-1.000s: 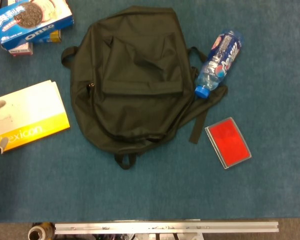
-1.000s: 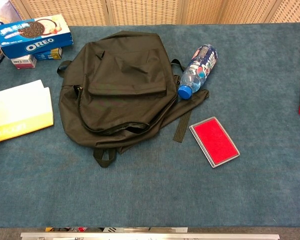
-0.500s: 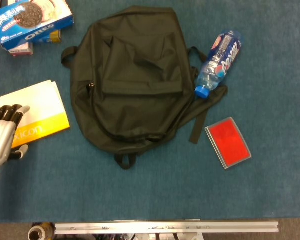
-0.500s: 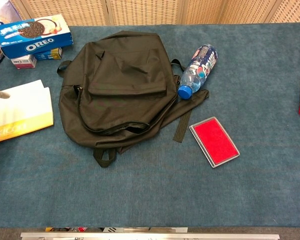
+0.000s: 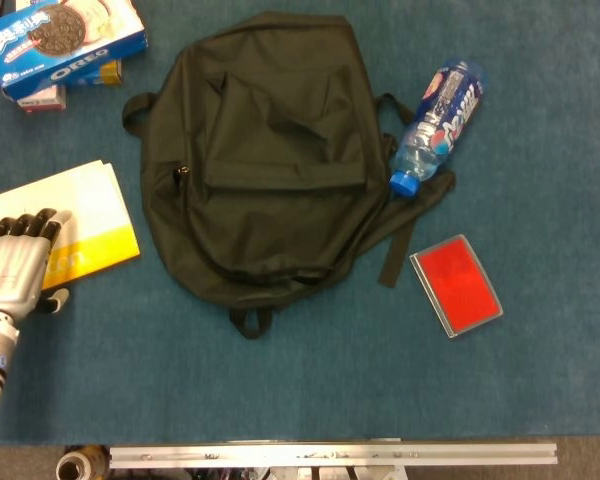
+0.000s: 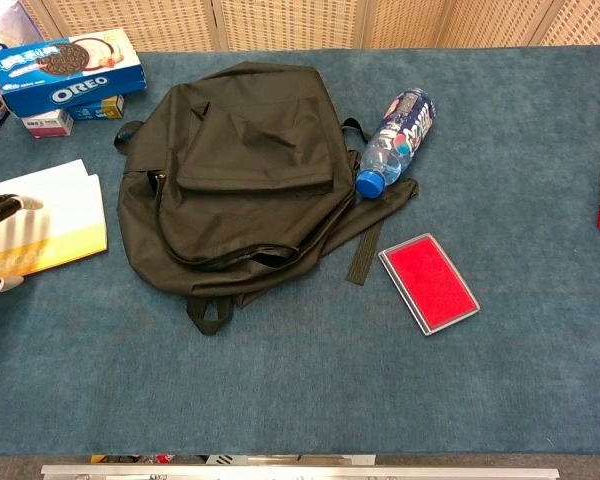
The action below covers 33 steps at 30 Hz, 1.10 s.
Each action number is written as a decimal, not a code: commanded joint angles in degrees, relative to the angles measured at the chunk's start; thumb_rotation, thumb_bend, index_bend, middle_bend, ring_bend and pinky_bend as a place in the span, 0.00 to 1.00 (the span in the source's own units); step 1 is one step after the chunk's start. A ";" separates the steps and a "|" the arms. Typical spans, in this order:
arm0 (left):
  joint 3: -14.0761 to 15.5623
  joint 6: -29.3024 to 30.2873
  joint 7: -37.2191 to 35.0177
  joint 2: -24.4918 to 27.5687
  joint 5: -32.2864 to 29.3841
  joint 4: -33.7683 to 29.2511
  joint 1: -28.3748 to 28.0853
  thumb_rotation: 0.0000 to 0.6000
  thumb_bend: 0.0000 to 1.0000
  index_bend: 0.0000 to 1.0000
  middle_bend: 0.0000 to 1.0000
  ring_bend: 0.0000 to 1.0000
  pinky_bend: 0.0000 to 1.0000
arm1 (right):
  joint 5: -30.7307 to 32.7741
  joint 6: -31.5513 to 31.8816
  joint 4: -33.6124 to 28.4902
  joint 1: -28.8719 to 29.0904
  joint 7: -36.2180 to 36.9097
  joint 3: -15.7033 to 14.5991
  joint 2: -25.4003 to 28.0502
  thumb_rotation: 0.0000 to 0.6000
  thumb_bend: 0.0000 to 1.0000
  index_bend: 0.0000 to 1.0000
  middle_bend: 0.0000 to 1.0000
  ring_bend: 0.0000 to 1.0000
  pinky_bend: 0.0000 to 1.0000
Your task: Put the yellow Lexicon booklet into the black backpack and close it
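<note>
The flat white-and-yellow Lexicon booklet [image 5: 75, 225] lies on the blue felt table [image 5: 310, 380] at the far left, just beside the black fabric backpack [image 5: 265, 160] and clear of its left edge. Its long axis runs left to right with a slight tilt, the right end sitting a little further from me than the left, and its yellow strip with the lettering lies along the near edge. The silver-and-black left hand [image 5: 18, 265] lies over the booklet's near-left corner, fingers stretched forward and close together, holding nothing as far as I can see; whether the palm actually presses the cover I cannot tell. The right hand is nowhere in either view. The worry from here is that a thin booklet flat on felt gives the fingers no edge to get under, so a downward press may only slide it leftwards off the table or crease the cover. The backpack's main opening also looks barely parted, a dark seam curving along its near side, so the booklet could catch on the fabric unless the mouth is widened first. The plastic water bottle [image 5: 435, 125] against the bag's right side may roll if the bag is tugged.
</note>
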 commanded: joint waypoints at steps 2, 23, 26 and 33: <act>-0.10 -0.91 0.60 -0.94 -1.50 0.63 -0.85 1.00 0.21 0.09 0.14 0.15 0.14 | 0.08 -0.21 0.22 -0.10 0.36 -0.30 0.08 1.00 0.25 0.30 0.43 0.30 0.38; -0.04 -1.87 1.74 -2.49 -6.29 2.37 -3.32 1.00 0.21 0.09 0.13 0.14 0.14 | 0.52 0.59 1.14 -1.14 2.26 -0.88 0.70 1.00 0.25 0.30 0.43 0.30 0.38; 0.04 -1.81 1.90 -2.79 -6.58 2.65 -3.57 1.00 0.21 0.09 0.13 0.14 0.14 | 0.55 0.77 1.11 -1.27 2.40 -0.88 0.81 1.00 0.25 0.30 0.43 0.30 0.38; 0.11 -2.03 2.10 -3.64 -7.56 3.47 -4.19 1.00 0.21 0.09 0.14 0.14 0.14 | 0.75 0.85 1.25 -1.59 2.88 -1.05 0.98 1.00 0.25 0.30 0.43 0.30 0.38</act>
